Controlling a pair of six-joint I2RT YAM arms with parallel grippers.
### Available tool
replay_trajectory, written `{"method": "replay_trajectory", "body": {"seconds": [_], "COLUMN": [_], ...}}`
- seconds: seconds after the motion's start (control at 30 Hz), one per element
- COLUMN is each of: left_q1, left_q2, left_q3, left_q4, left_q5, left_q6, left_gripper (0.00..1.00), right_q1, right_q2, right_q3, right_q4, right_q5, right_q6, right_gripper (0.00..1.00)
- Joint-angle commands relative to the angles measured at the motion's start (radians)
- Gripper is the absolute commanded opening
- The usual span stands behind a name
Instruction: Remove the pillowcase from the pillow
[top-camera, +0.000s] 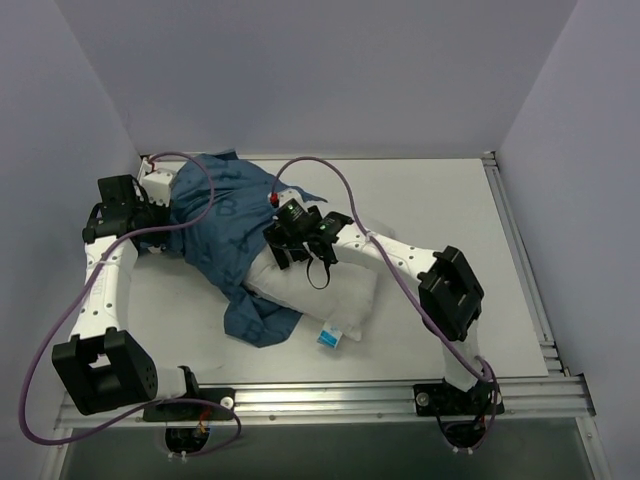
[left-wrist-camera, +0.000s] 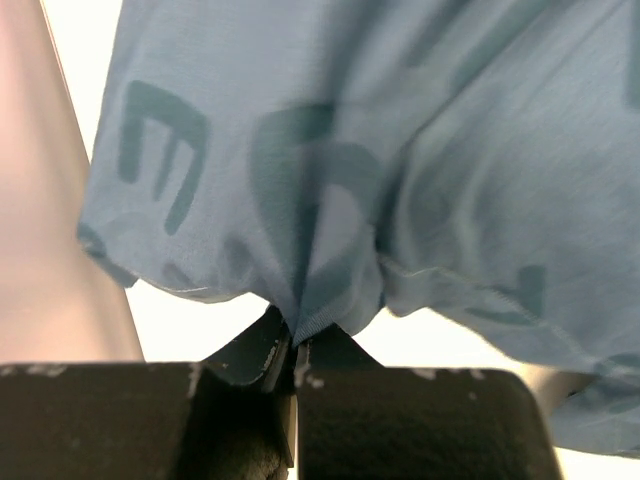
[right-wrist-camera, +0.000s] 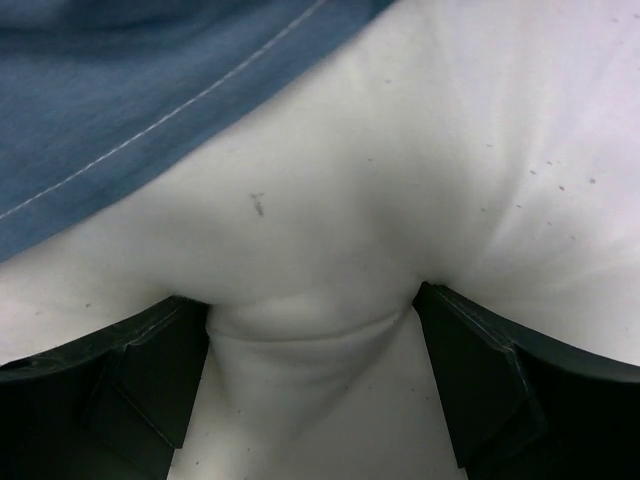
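Note:
The blue pillowcase (top-camera: 228, 235) lies bunched at the left, still over the far end of the white pillow (top-camera: 335, 290). The pillow's near end is bare, with its small blue-and-white tag (top-camera: 331, 337) at one corner. My left gripper (top-camera: 172, 197) is shut on a pinch of the pillowcase's edge; in the left wrist view the fabric (left-wrist-camera: 380, 170) hangs from the closed gripper (left-wrist-camera: 295, 345). My right gripper (top-camera: 287, 250) presses down on the pillow beside the pillowcase's hem. In the right wrist view a fold of the pillow (right-wrist-camera: 400, 180) bulges within this gripper (right-wrist-camera: 310, 305), and the hem (right-wrist-camera: 120, 110) lies beyond.
The white table (top-camera: 450, 230) is boxed in by pale walls at the back and both sides. A metal rail (top-camera: 330, 400) runs along the near edge. Purple cables (top-camera: 330, 180) loop over both arms.

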Motion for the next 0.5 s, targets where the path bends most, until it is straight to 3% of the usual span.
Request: {"method": "replay_trajectory", "body": {"seconds": [0.0,0.17,0.23,0.27,0.3,0.47], "left_q1": [-0.003,-0.006,-0.006,-0.006,-0.006,-0.003], "left_q2": [-0.013,-0.002,0.003,0.001,0.001,0.062], "left_q3": [0.063,0.095,0.104,0.101,0.095,0.118], "left_q4": [0.06,0.048,0.043,0.047,0.052,0.095], "left_q5": [-0.01,0.03,0.042,0.041,0.032,-0.091], "left_q6": [-0.022,-0.045,-0.053,-0.054,-0.054,-0.042], "left_gripper": [0.02,0.02,0.02,0.02,0.02,0.02], "right_q1": [-0.126,-0.145,-0.157,-0.165,-0.169,-0.192], "right_q2": [0.04,0.009,0.003,0.003,0.003,-0.085], "right_q3": [-0.1,-0.215,-0.243,-0.26,-0.264,-0.295], "right_q4": [-0.21,-0.175,-0.155,-0.143,-0.141,-0.178], "right_q5": [0.025,0.05,0.033,0.036,0.045,0.099], "right_q6": [0.009,0.02,0.028,0.032,0.037,0.041], "right_gripper": [0.84,0.65,0.47,0.35,0.03,0.0]}}
